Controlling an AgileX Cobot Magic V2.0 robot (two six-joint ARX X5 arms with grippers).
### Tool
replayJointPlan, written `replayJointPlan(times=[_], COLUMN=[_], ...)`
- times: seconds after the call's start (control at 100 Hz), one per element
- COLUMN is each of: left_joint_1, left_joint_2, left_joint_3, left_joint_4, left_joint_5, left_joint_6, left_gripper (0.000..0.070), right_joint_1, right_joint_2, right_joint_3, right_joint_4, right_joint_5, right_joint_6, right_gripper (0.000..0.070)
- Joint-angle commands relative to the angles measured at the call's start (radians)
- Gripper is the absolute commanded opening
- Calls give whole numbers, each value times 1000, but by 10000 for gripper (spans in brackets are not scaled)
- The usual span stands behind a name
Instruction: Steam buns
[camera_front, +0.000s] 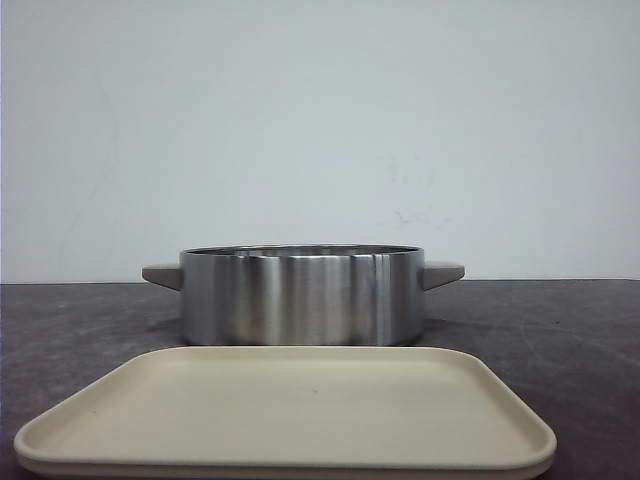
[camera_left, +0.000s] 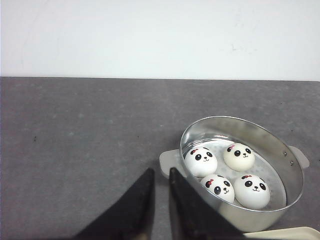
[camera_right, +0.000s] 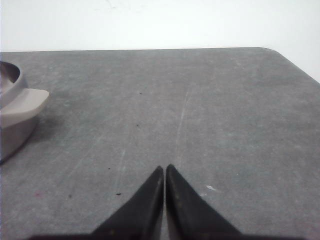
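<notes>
From the front, a steel pot (camera_front: 300, 295) stands on the dark table (camera_front: 80, 330), just behind a beige tray (camera_front: 290, 415). The left wrist view shows four buns (camera_left: 226, 172) lying inside the pot; the left pincer (camera_left: 160, 173) hangs slightly parted, holding nothing. In the right wrist view, the right pincer (camera_right: 164, 168) is pressed together above bare table, right of the pot.
</notes>
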Motion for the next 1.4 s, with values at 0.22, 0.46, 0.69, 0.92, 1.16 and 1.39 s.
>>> replayJointPlan(times=[0.22,0.46,0.69,0.92,1.16,1.39], left_joint_1=[-3,-3,33,112,225,341], left_joint_2=[4,4,-57,-271,-483,-527], left_joint_3=[14,14,1,-316,-721,-882], left_joint_4=[14,13,6,245,518,561], left_joint_5=[0,0,0,4,196,206], left_joint_6=[2,3,24,27,-58,-55], left_gripper=[17,17,17,17,17,17], right_joint_1=[3,3,3,3,3,3], right_joint_2=[-1,-1,-1,-1,-1,-1], right_joint_3=[-3,-3,-3,-3,-3,-3], right_joint_4=[11,11,11,11,11,12], right_joint_5=[0,0,0,0,0,0], right_joint_6=[-5,-5,-5,-5,-5,-5], right_gripper=[7,7,7,7,7,7])
